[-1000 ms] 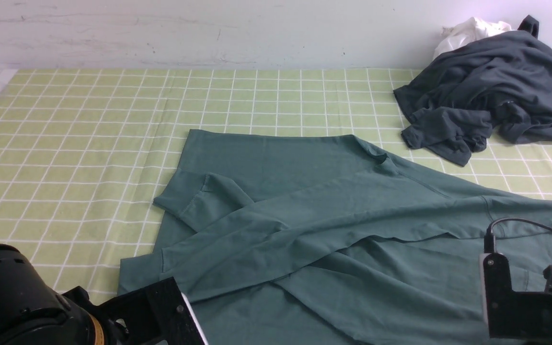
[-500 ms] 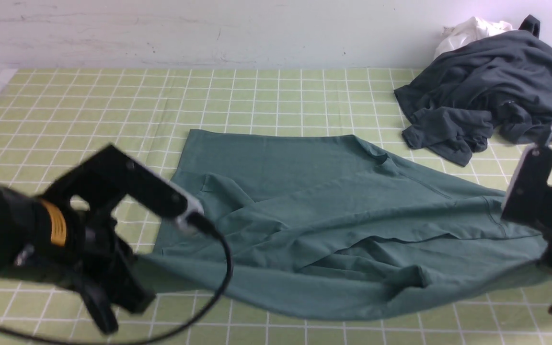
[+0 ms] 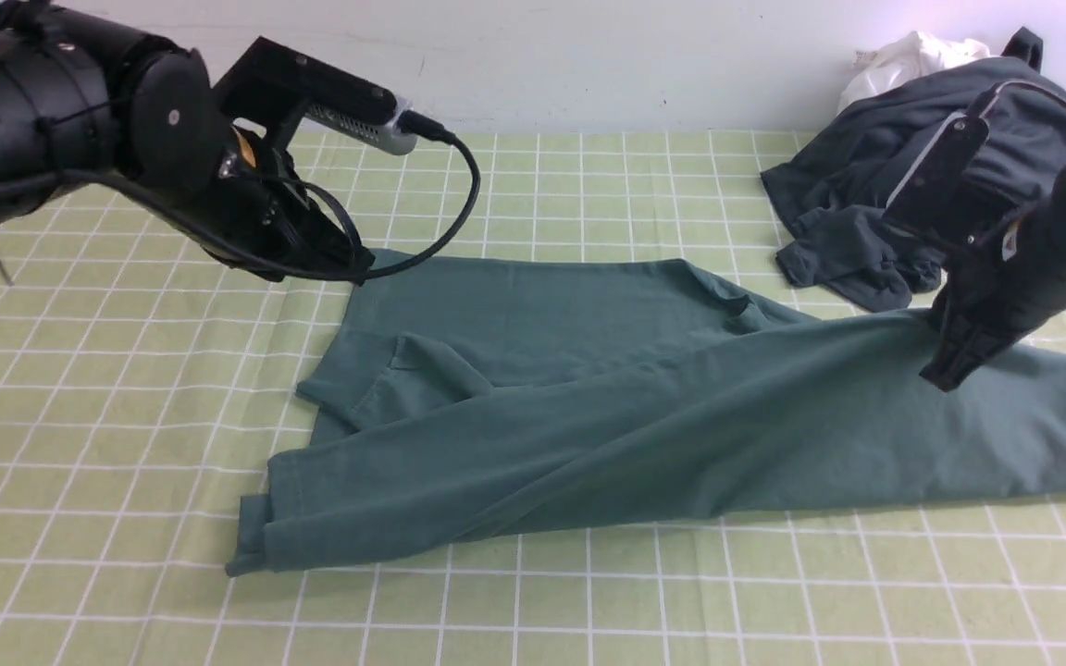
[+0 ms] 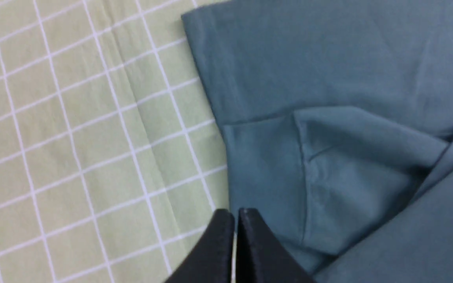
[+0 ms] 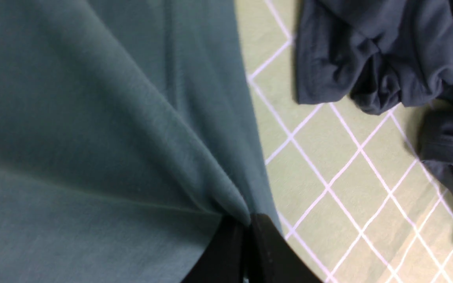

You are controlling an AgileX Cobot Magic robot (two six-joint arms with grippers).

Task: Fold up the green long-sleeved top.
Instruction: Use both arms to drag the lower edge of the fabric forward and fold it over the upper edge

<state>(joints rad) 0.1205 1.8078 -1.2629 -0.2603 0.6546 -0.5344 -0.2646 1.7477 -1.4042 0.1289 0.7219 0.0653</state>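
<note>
The green long-sleeved top lies across the middle of the checked cloth, with a layer doubled over along its near edge. A cuffed sleeve shows at its left end. My left gripper hovers over the top's far left corner. In the left wrist view this gripper is shut, with no fabric showing between its jaws, above the top's edge. My right gripper is at the top's right part. The right wrist view shows it shut on a pinched fold of the top.
A dark charcoal-grey garment is heaped at the back right, close to the right arm, with a small white cloth behind it. The yellow-green checked tablecloth runs back to a white wall.
Both arms have swung from the near edge toward the far side. The right gripper has shut on the top, and the near part of the top now lies doubled over.
</note>
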